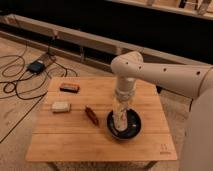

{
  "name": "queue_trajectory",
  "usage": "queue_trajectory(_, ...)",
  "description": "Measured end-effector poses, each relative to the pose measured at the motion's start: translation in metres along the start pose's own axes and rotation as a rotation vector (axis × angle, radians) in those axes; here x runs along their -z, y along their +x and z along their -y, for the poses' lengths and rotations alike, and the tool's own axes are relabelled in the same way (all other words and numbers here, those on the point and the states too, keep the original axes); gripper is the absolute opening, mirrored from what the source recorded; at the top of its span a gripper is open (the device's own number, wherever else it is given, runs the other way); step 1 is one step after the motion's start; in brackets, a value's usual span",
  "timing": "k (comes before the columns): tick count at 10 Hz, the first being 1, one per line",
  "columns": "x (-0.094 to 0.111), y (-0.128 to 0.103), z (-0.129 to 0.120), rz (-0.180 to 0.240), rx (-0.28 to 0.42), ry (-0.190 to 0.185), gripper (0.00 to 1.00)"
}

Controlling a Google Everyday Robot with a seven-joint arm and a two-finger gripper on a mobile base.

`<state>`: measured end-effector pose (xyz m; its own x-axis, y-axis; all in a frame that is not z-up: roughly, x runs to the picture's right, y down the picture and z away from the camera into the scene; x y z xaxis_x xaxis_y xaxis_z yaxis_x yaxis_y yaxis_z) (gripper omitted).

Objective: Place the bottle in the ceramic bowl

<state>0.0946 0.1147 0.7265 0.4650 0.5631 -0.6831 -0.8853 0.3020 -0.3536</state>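
The glossy black ceramic bowl (135, 128) sits on the right half of the wooden table (75, 141). My arm reaches down from the right. My gripper (121, 110) hangs straight over the bowl. It is opening on the pale translucent bottle (121, 118), which stands upright with its lower end inside the bowl. I cannot tell whether the bottle touches the bowl's bottom. The gripper and wrist hide the upper part of the bottle.
A reddish-brown oblong item (91, 114) lies just left of the bowl. A pale flat block (60, 106) and a dark flat block (69, 87) lie on the table's left side. Cables (17, 87) and a small box (36, 66) lie on the floor at left.
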Motion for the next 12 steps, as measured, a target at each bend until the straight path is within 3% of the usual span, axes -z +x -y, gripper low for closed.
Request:
queue_trajectory(6,-0.031,0.007,0.007,-0.091,-0.055,-0.006,0.76)
queue_trajectory(12,-0.032,-0.006,0.011,-0.097,-0.069,0.002,0.8)
